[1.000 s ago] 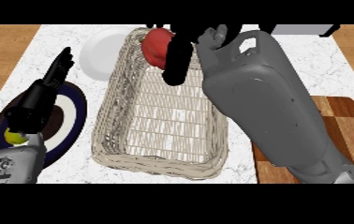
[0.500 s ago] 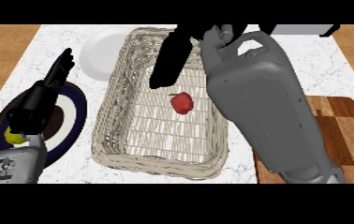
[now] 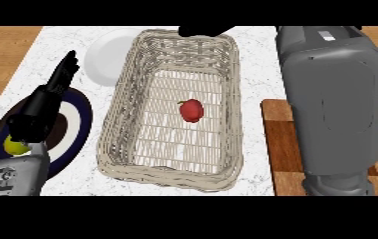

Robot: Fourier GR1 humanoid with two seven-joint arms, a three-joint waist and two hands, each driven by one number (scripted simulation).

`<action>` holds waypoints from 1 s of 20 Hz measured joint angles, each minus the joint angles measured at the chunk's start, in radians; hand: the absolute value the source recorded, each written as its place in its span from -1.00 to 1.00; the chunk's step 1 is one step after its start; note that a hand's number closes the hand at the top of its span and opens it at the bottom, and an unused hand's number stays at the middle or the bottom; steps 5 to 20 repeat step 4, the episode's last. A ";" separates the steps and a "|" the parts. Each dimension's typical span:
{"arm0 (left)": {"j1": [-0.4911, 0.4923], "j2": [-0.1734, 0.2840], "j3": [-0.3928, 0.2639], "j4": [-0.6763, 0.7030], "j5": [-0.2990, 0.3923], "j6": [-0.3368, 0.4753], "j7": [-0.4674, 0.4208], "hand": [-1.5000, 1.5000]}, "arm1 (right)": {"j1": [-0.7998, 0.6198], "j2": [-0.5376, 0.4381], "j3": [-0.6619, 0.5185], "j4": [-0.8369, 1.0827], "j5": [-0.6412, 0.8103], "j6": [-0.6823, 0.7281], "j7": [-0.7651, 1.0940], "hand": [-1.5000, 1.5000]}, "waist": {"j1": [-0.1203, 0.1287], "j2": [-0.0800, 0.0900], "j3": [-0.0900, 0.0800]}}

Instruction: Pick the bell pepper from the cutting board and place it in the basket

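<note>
The red bell pepper (image 3: 191,110) lies on the floor of the woven basket (image 3: 125,108), near its middle, with nothing touching it. My right forearm (image 3: 325,98) rises along the right side; only a black part of my right hand (image 3: 207,30) shows over the basket's far rim, well away from the pepper. My left hand (image 3: 46,100) rests open at the left, fingers straight and pointing up, over the dark plate. The wooden cutting board (image 3: 284,140) shows at the right, mostly hidden by the right forearm.
A white plate (image 3: 107,58) sits at the basket's far left corner. A dark blue plate (image 3: 74,128) lies at the left beside the basket. A yellow-green fruit (image 3: 16,146) sits by my left wrist. Wooden counter borders the marble top.
One second ago the right hand held the pepper above the basket's far end. It let go, the pepper dropped onto the basket's floor, and the hand drew back toward the far rim.
</note>
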 measured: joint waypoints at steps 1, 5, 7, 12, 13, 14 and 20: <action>0.002 0.009 0.008 -0.003 0.009 -0.010 -0.001 0.00 | 0.009 -0.012 -0.024 -0.004 0.005 -0.022 -0.003 -1.00 | 0.001 0.000 0.000; 0.003 0.009 0.012 -0.002 0.008 -0.007 0.001 0.00 | 0.065 -0.062 -0.098 -0.050 -0.010 -0.051 -0.019 -1.00 | -0.005 -0.001 0.000; 0.003 0.009 0.012 -0.002 0.008 -0.007 0.001 0.00 | 0.065 -0.062 -0.098 -0.050 -0.010 -0.051 -0.019 -1.00 | -0.005 -0.001 0.000; 0.003 0.009 0.012 -0.002 0.008 -0.007 0.001 0.00 | 0.065 -0.062 -0.098 -0.050 -0.010 -0.051 -0.019 -1.00 | -0.005 -0.001 0.000; 0.003 0.009 0.012 -0.002 0.008 -0.007 0.001 0.00 | 0.065 -0.062 -0.098 -0.050 -0.010 -0.051 -0.019 -1.00 | -0.005 -0.001 0.000; 0.003 0.009 0.012 -0.002 0.008 -0.007 0.001 0.00 | 0.065 -0.062 -0.098 -0.050 -0.010 -0.051 -0.019 -1.00 | -0.005 -0.001 0.000; 0.003 0.009 0.012 -0.002 0.008 -0.007 0.001 0.00 | 0.065 -0.062 -0.098 -0.050 -0.010 -0.051 -0.019 -1.00 | -0.005 -0.001 0.000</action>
